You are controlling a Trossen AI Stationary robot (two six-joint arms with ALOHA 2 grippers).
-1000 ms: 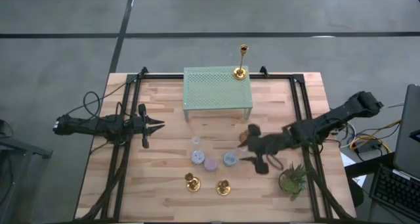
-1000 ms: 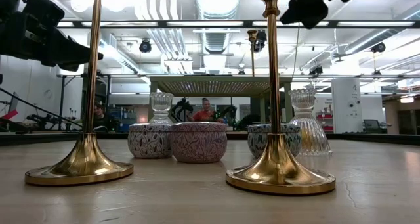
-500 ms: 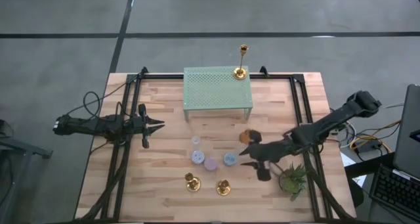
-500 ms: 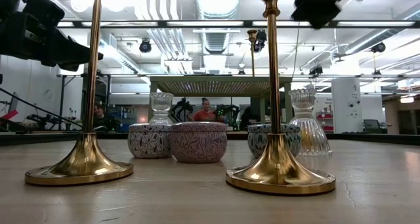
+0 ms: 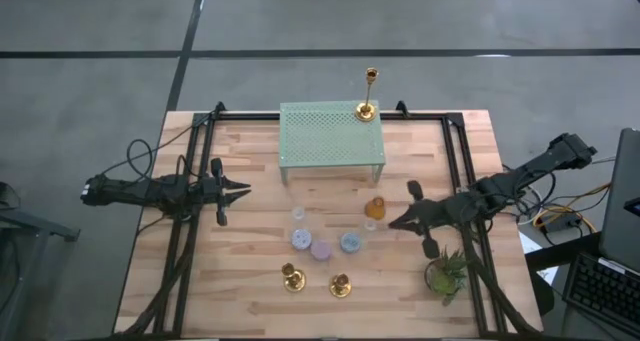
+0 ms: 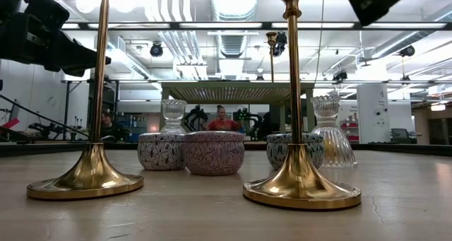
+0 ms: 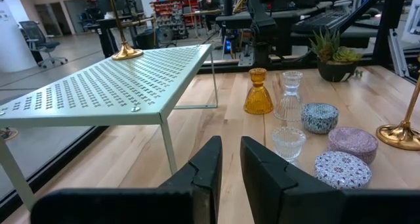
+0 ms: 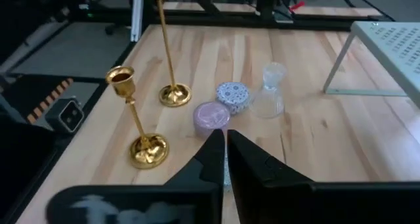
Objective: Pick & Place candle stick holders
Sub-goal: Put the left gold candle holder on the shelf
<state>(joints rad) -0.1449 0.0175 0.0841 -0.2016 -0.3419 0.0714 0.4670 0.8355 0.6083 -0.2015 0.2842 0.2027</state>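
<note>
You've got 3 gold candle stick holders: one [image 5: 367, 93] up on the green mesh shelf [image 5: 331, 136], two on the table front, left one [image 5: 292, 277] & right one [image 5: 340, 284]. 3 small patterned tins: blue-ish [image 5: 302, 239], purple [image 5: 321, 250], blue [image 5: 350, 242]. 2 clear glass holders [image 7: 289, 96] [image 7: 289, 142]. 1 amber glass holder [image 5: 376, 208]. 1 potted plant [image 5: 446, 272]. 2 arms w/ 2 grippers: left gripper [image 5: 244, 189], right gripper [image 5: 393, 223].

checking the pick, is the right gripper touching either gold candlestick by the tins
Apart. The high view shows the right gripper shut and empty, bare wood between it and both candlesticks.
</note>
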